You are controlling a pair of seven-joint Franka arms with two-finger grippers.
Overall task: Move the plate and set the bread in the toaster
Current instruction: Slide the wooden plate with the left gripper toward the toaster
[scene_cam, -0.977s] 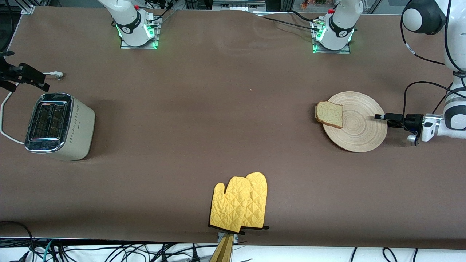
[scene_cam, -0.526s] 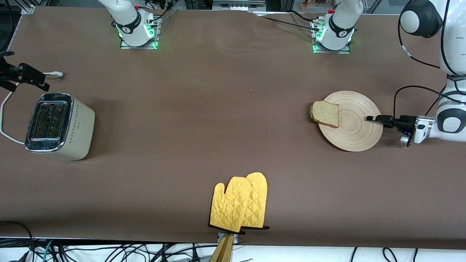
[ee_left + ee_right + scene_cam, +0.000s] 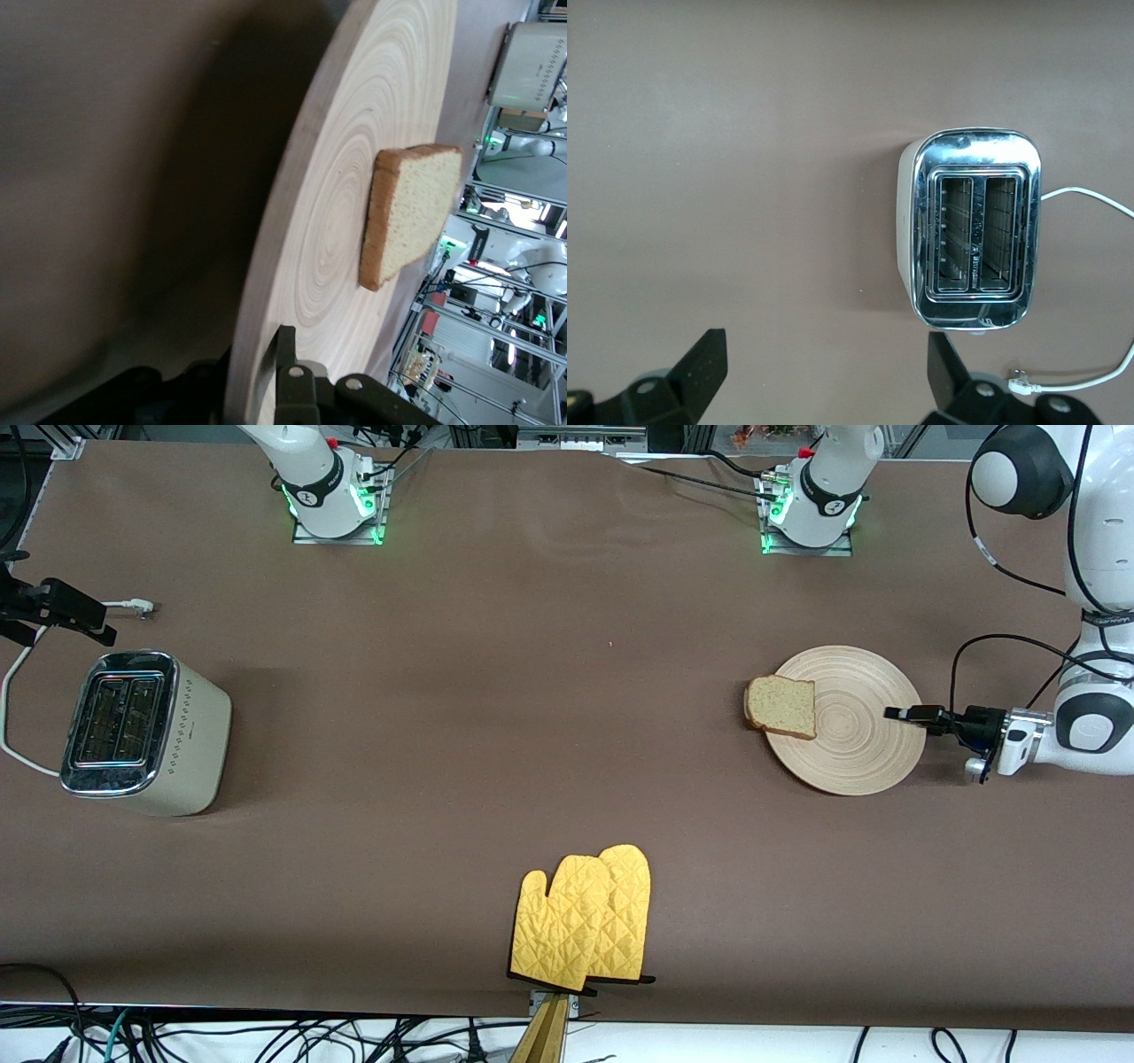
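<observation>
The pale wooden plate lies toward the left arm's end of the table. The bread lies on it, overhanging the rim on the side toward the toaster. My left gripper is shut on the plate's rim at the edge away from the bread. In the left wrist view one finger lies on top of the plate, with the bread farther along. The cream toaster stands at the right arm's end, its slots empty. My right gripper hangs open and empty over the table beside the toaster.
A pair of yellow oven mitts lies near the table's front edge, midway along it. The toaster's white cord loops on the table top beside it, and its plug lies by the right gripper.
The left gripper has slid the plate, with the bread on it, a short way toward the right arm's end of the table. The right arm has barely moved.
</observation>
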